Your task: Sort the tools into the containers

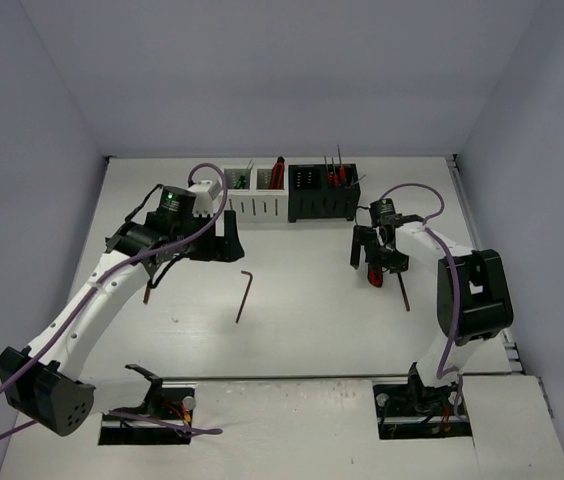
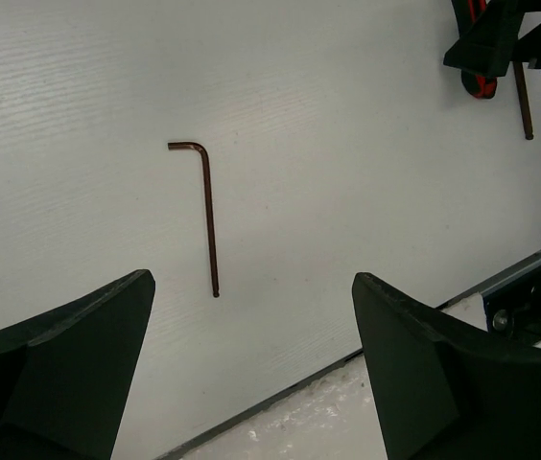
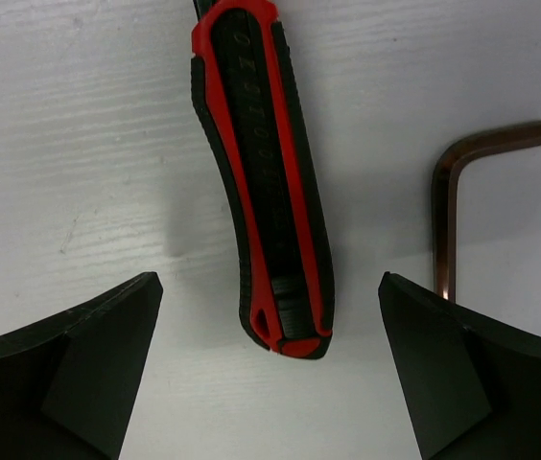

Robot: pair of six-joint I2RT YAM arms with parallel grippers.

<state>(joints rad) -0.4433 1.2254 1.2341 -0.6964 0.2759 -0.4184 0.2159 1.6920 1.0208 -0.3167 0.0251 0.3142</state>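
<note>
Now the red tool lies flat on the surface under the right jaws, wide open and holding nothing. A hex key lies just beside it, so closing crooked could catch both.

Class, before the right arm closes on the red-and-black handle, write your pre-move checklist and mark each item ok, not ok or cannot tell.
1. Right gripper open: ok.
2. Red-and-black handle centred between its fingers: ok.
3. Neighbouring hex key clear of those fingers: not ok, its shaft passes under one.
4. Left gripper open, empty: ok.
5. Second hex key lying free: ok.
6. Fingers' height above table: cannot tell.
</note>
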